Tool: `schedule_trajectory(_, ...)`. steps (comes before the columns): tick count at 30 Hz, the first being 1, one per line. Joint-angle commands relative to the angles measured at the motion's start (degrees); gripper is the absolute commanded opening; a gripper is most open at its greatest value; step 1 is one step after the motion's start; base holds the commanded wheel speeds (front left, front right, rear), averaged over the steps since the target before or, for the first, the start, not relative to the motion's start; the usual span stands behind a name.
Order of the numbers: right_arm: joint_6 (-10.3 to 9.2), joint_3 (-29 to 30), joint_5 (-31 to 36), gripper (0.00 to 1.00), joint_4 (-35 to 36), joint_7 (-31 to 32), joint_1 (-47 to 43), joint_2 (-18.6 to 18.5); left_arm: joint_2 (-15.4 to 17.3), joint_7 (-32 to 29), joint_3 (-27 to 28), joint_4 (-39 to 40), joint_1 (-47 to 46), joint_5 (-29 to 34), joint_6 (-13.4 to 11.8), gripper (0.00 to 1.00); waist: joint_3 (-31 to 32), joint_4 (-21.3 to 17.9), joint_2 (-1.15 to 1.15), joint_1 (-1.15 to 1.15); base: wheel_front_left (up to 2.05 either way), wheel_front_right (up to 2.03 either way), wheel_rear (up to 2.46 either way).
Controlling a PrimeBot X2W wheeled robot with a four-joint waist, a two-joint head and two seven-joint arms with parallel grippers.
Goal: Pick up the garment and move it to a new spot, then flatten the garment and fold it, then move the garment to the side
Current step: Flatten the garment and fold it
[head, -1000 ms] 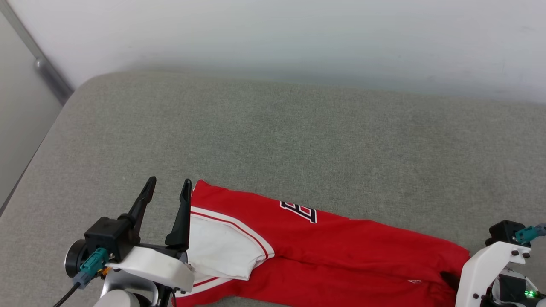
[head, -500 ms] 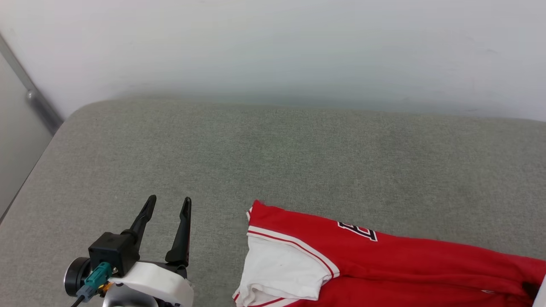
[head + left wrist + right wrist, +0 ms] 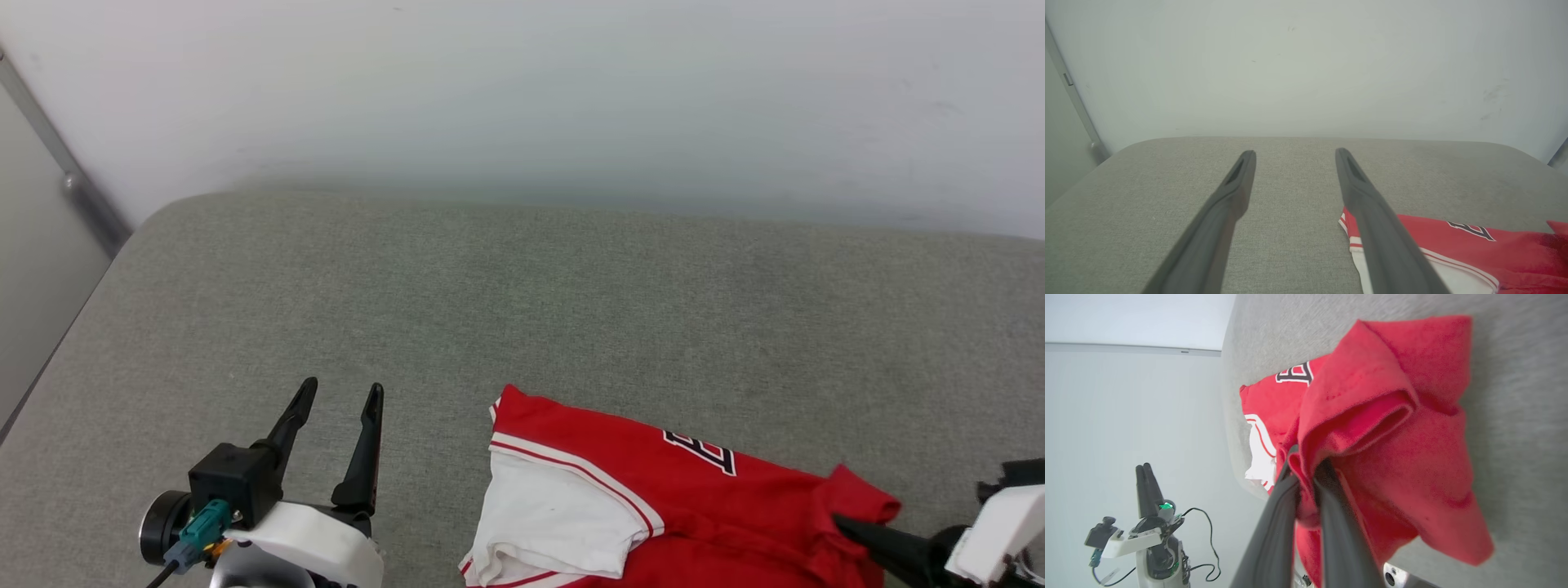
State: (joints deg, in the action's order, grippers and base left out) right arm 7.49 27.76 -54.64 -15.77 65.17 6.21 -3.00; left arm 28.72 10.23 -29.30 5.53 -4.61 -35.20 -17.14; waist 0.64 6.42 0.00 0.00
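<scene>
Lifted by its right end at the near edge of the grey fabric cushion (image 3: 522, 302), the soft red white-sleeved jersey garment (image 3: 653, 457) bunches clamped in the right gripper (image 3: 841, 523), the left gripper (image 3: 344, 385) spread empty; lifting seems underway, flattening and folding remain.

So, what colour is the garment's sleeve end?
The sleeve end is white with red stripes; head view.

Grey fabric cushion (image 3: 522, 310) lay flat with a woven texture, a rounded back-left corner and faint darker patches mid-surface. Plain white wall (image 3: 522, 90) stood right behind it, meeting the back edge, with a few small scuffs (image 3: 1492, 96) toward the right. Grey metal rail (image 3: 77, 196) ran diagonally down the wall at far left, near the cushion's corner. Duller grey panel (image 3: 33, 286) sat left of the rail.
</scene>
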Motion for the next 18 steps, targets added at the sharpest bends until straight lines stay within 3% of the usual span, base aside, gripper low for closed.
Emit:
schedule_trajectory(1,0.00,-1.2,-2.1,0.00,-0.6,-0.3,0.9,0.2,-0.1,0.0,-0.1,0.0,-0.6,0.2,0.2,1.00,0.0,0.4,0.00,0.00,0.00,0.00,0.00)
schedule_trajectory(5,0.00,-9.4,-12.5,0.00,-3.3,-2.8,1.0,0.2,-0.2,-0.3,-0.7,-0.1,-1.2,0.3,0.4,1.00,-0.4,1.3,0.00,0.00,0.00,0.00,0.00)
schedule_trajectory(9,0.00,-19.3,-18.3,0.00,-4.0,-7.0,1.8,0.2,-0.3,-0.6,-1.0,-0.4,-1.7,0.2,0.8,1.00,-0.9,2.2,0.00,0.00,0.00,0.00,0.00)
schedule_trajectory(14,0.00,-33.3,-22.2,0.00,-5.9,-16.1,5.2,0.2,-0.8,-0.7,-1.7,-0.9,-2.9,0.4,1.4,1.00,-2.0,4.1,0.00,0.00,0.00,0.00,0.00)
schedule_trajectory(18,0.00,-40.0,-20.2,0.00,-8.4,-22.7,8.0,0.1,-1.3,-0.5,-2.2,-1.3,-3.9,0.5,1.9,1.00,-3.1,5.5,0.00,0.00,0.00,0.00,0.00)
